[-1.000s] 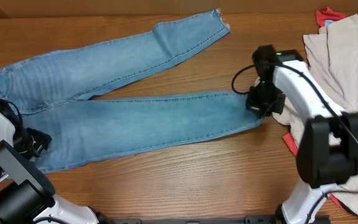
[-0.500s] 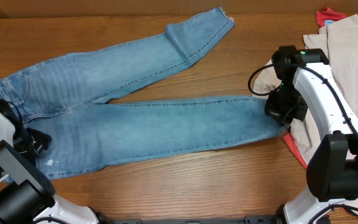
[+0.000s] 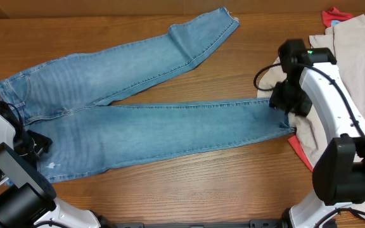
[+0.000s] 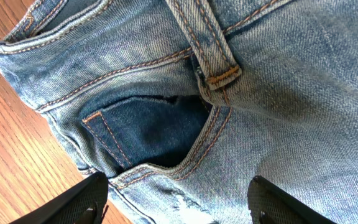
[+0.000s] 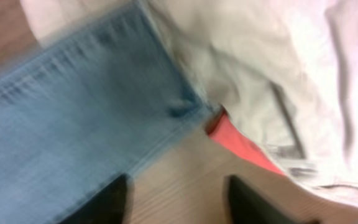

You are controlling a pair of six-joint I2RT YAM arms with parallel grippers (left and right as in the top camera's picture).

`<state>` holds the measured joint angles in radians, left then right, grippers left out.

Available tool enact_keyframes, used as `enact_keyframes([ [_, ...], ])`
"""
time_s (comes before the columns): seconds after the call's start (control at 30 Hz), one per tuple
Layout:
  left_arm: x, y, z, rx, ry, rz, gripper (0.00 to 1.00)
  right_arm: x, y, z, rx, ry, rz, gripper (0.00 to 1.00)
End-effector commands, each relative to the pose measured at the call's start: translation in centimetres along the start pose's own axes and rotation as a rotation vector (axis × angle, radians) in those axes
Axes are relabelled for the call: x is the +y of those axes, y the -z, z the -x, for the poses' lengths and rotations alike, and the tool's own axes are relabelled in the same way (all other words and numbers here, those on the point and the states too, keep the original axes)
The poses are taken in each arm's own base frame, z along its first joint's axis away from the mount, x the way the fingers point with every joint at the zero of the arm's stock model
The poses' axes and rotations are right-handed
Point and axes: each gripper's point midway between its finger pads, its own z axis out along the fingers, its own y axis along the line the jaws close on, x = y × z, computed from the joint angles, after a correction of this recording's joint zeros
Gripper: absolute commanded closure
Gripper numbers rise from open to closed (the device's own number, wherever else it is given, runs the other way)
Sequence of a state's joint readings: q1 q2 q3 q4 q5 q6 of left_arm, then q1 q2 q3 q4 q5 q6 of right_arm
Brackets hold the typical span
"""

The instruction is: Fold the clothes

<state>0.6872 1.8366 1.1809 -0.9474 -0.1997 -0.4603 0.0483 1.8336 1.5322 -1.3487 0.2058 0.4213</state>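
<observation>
Wooden table (image 3: 170, 196) is taking up the whole shot. The jeans (image 3: 138, 126) are lying flat across it: waist sitting at 9 o'clock, one leg running up toward 1 o'clock, the other stretching out to 3 o'clock, so the legs are splaying in a V.

A beige garment (image 3: 353, 57) is piling up at the 2 to 3 o'clock edge, and the lower leg's hem (image 3: 277, 117) is ending right against it.

The right gripper (image 3: 286, 103) is hovering over that hem. In its wrist view the jaws are standing apart with only bare wood showing between them, nothing held. The left gripper (image 4: 179, 205) is hanging over the waist at 9 o'clock, jaws wide, also gripping nothing.

A red cloth (image 3: 334, 14) is peeking out at 2 o'clock.

My read is that the jeans are getting spread out and the actual fold isn't started. To do it well I'm thinking the legs need stacking first, the 1 o'clock leg onto the 3 o'clock one, pinching denim only and keeping clear of the beige stuff.

I'm not seeing any bins or baskets. The closest thing is the front pocket (image 4: 148, 130), gaping open under the left wrist. It's looking dark inside, so I can't tell if anything's in there.
</observation>
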Motion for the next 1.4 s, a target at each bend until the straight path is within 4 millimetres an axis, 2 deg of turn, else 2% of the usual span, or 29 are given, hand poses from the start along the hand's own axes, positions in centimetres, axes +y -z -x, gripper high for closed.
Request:
enact_keyframes([
  [0.0,-0.1,0.1,0.6,-0.009,-0.018,0.008,0.25,2.6,3.6,3.0,-0.143,0.096,0.155,0.34],
  [0.13,-0.4,0.1,0.4,-0.001,-0.019,-0.012,0.25,8.3,6.0,4.5,-0.237,0.288,0.446,0.28],
  [0.37,-0.4,0.1,0.4,-0.001,-0.019,-0.012,0.24,13.6,8.6,7.3,-0.409,0.351,0.618,0.23],
  [0.53,-0.4,0.1,0.5,-0.002,-0.018,-0.012,0.24,17.2,8.8,9.7,-0.53,0.386,0.671,0.19],
  [0.63,-0.5,0.1,0.5,-0.003,-0.019,-0.013,0.23,19.2,8.0,11.6,-0.593,0.385,0.695,0.13],
  [0.8,-0.5,0.1,0.5,-0.006,-0.018,-0.014,0.23,22.1,4.6,14.2,-0.625,0.333,0.741,0.0],
  [0.97,-0.5,0.1,0.5,-0.006,-0.018,-0.014,0.23,24.5,1.5,15.3,-0.637,0.345,0.801,0.0],
  [1.1,-0.5,0.1,0.6,-0.008,-0.018,-0.014,0.23,26.1,0.1,15.6,-0.642,0.367,0.81,0.0],
  [1.23,-0.5,0.1,0.7,-0.011,-0.017,-0.015,0.23,27.8,-0.5,15.5,-0.632,0.445,0.787,0.0],
  [1.37,-0.5,0.1,0.7,-0.012,-0.017,-0.016,0.23,29.4,0.2,15.7,-0.649,0.538,0.725,0.0],
])
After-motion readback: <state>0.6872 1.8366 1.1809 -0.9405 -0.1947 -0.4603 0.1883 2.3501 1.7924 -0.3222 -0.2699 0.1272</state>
